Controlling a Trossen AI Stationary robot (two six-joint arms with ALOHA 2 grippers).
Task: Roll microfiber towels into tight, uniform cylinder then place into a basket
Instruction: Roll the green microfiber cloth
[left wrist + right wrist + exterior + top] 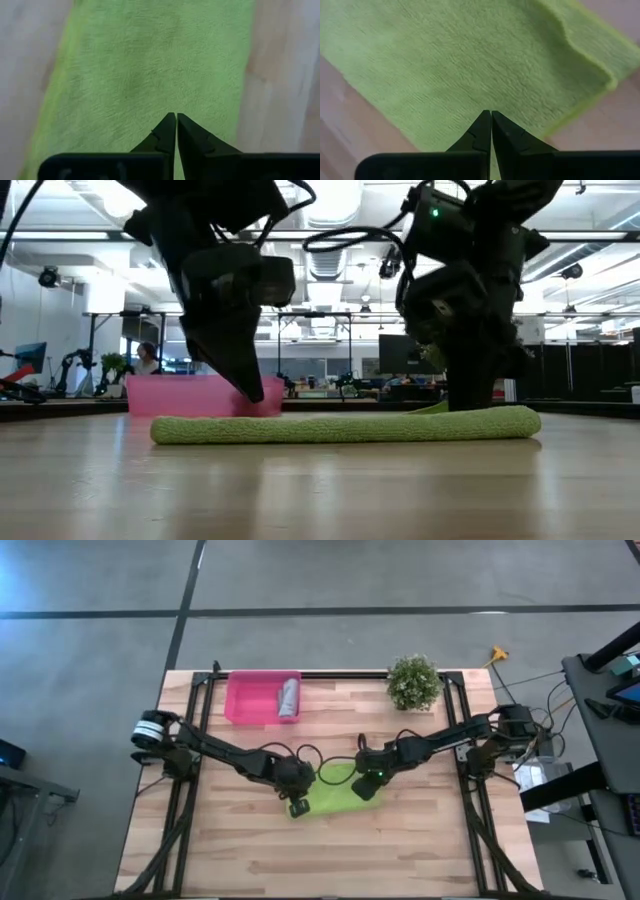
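Note:
The lime green towel lies on the table as a flat folded strip, seen side-on in the low view. My left gripper is shut and points down over the towel's left end; its tip stands a little above the cloth and shows in the left wrist view. My right gripper is shut and points down over the towel's right part. The grey towel lies rolled up in the pink basket at the far left. My right gripper's shut fingers come down from above at the green towel's right part, beside a folded-over edge. They reach the cloth's top line in the low view. I cannot tell whether they touch it.
A small green potted plant stands at the far right of the table. Bare wood lies along the table's near side. A person shows far off in the room behind.

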